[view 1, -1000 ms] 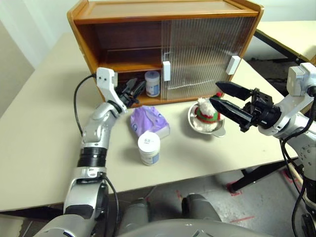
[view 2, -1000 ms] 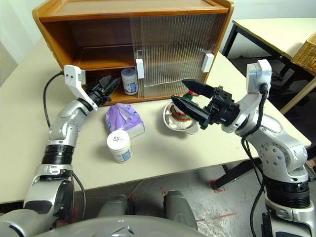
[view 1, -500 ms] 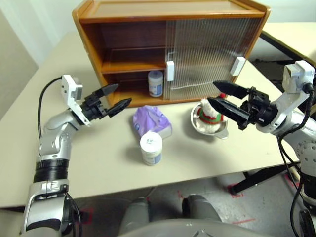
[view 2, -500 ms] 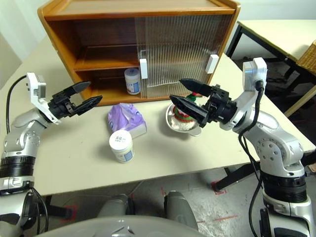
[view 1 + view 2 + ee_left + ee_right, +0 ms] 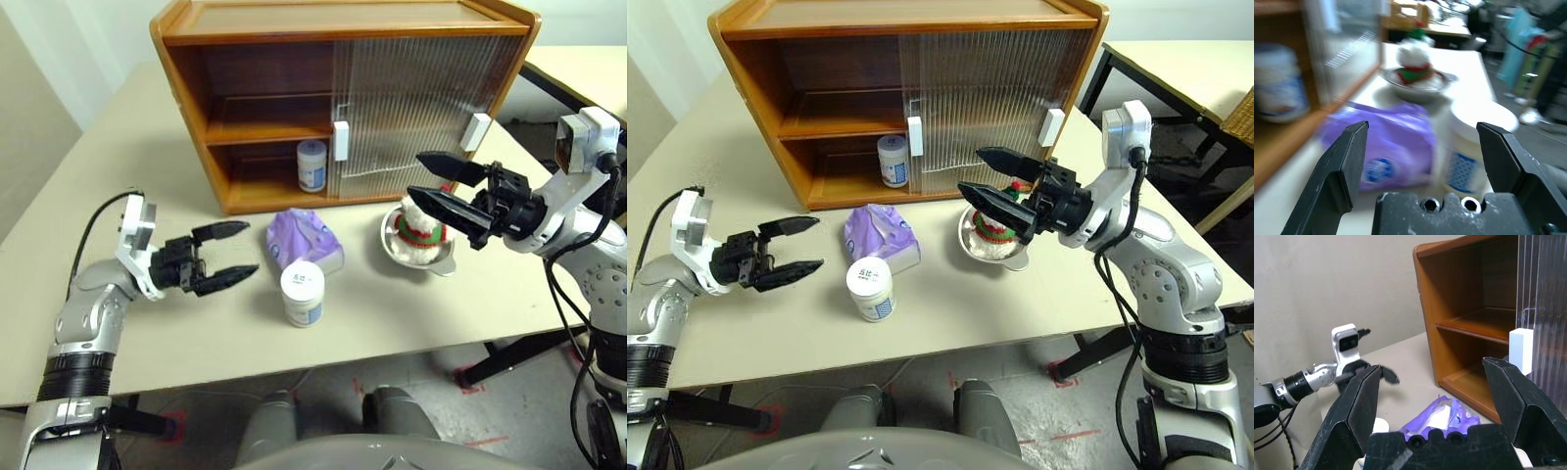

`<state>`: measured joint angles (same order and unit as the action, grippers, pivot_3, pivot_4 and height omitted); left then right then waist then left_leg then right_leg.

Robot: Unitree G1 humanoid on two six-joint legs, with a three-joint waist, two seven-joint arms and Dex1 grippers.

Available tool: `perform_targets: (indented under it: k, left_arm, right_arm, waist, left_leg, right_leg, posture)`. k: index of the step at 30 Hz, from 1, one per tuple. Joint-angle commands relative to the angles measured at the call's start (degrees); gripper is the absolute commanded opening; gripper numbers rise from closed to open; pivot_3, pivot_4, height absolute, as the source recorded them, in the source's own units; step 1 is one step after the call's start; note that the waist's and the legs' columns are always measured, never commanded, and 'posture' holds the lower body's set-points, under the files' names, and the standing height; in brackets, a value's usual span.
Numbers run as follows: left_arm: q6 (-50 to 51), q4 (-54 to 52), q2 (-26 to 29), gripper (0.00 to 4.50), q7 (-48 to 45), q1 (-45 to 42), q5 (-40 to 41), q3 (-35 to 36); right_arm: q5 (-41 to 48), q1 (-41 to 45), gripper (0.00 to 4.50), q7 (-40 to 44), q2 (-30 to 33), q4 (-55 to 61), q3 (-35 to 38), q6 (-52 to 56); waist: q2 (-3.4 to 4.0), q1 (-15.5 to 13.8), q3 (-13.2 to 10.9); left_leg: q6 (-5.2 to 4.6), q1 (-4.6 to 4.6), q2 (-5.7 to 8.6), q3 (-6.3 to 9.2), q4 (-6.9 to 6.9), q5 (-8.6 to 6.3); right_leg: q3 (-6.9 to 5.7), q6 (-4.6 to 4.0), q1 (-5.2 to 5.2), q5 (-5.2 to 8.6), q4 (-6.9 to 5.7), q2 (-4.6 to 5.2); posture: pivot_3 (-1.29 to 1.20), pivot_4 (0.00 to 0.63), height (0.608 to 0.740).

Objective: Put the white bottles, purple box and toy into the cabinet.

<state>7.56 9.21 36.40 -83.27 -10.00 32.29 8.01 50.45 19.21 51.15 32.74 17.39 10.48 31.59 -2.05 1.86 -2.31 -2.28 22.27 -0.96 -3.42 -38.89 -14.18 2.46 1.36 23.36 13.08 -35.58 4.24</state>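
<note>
The orange-brown cabinet (image 5: 255,108) stands at the back with its left half uncovered. One white bottle (image 5: 312,164) stands on its lower shelf. The other white bottle (image 5: 302,292) stands on the table, just in front of the purple box (image 5: 304,243). The snowman toy (image 5: 416,221) sits in a metal bowl (image 5: 438,260). My left gripper (image 5: 250,248) is open and empty, low over the table to the left of the near bottle, pointing at it. Open too, my right gripper (image 5: 415,174) hovers just above the toy. The left wrist view shows the purple box (image 5: 1381,147) and bottle (image 5: 1474,142) ahead.
Both ribbed sliding doors (image 5: 411,98) cover the cabinet's right half. A second table (image 5: 578,69) stands at the back right. The cream table (image 5: 127,147) has open room to the left of the cabinet.
My left gripper has drawn back from the cabinet's lower shelf to the table's front left, turned to point right and spread wider. The bottle stays on the shelf. The right arm held still.
</note>
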Motion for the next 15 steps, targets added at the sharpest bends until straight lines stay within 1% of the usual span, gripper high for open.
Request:
perform_targets:
  k: [1, 5, 7, 8, 15]
  left_arm:
    - [-1.5, -2.3, 0.3, 4.49, -2.6, 1.8, -1.4, -3.0]
    - [-3.3, -2.5, 0.4, 4.49, -4.3, 3.0, -2.7, -5.3]
    - [-5.5, -1.4, 0.5, 4.49, -5.5, 3.0, -3.9, -6.4]
    - [-6.6, -0.8, 0.5, 4.49, -6.0, 2.9, -4.5, -6.8]
    - [-11.5, 3.3, -0.5, 4.49, -7.2, 2.0, -7.1, -9.4]
  right_arm:
    - [-0.3, 0.3, 4.5, 0.2, 0.7, -0.3, 0.2, 0.4]
    - [-0.1, 0.0, 4.5, -0.2, 0.8, 0.2, 0.4, 0.6]
    - [-0.1, -0.2, 4.5, -0.4, 0.7, 0.5, 0.5, 0.6]
    - [-0.1, -0.2, 4.5, -0.4, 0.7, 0.6, 0.5, 0.6]
    - [0.2, -0.5, 4.5, -0.9, 1.0, 1.2, 0.9, 0.8]
  waist:
    - [0.01, 0.0, 0.0]
    - [0.05, 0.0, 0.0]
    - [0.06, 0.0, 0.0]
    - [0.06, 0.0, 0.0]
    - [0.11, 0.1, -0.1]
  left_leg:
    - [0.0, 0.01, 0.0, 0.0, 0.01, 0.0]
    - [0.0, 0.01, 0.0, -0.02, 0.02, 0.0]
    - [0.0, 0.01, 0.0, -0.03, 0.02, 0.0]
    - [0.0, 0.01, 0.0, -0.05, 0.02, 0.0]
    - [0.0, 0.02, 0.0, -0.06, 0.02, 0.0]
  right_leg:
    - [0.0, 0.0, 0.01, 0.0, 0.0, 0.01]
    - [-0.02, -0.05, 0.02, 0.06, 0.01, 0.06]
    - [-0.01, -0.21, 0.02, 0.17, 0.01, 0.07]
    - [-0.01, -0.46, 0.02, 0.32, 0.01, 0.08]
    - [-0.01, -0.45, 0.02, 0.33, 0.0, 0.07]
  posture:
    - [0.03, 0.0, 0.74]
    - [0.02, 0.0, 0.74]
    - [0.01, 0.0, 0.74]
    - [0.01, 0.0, 0.74]
    - [-0.01, 0.0, 0.74]
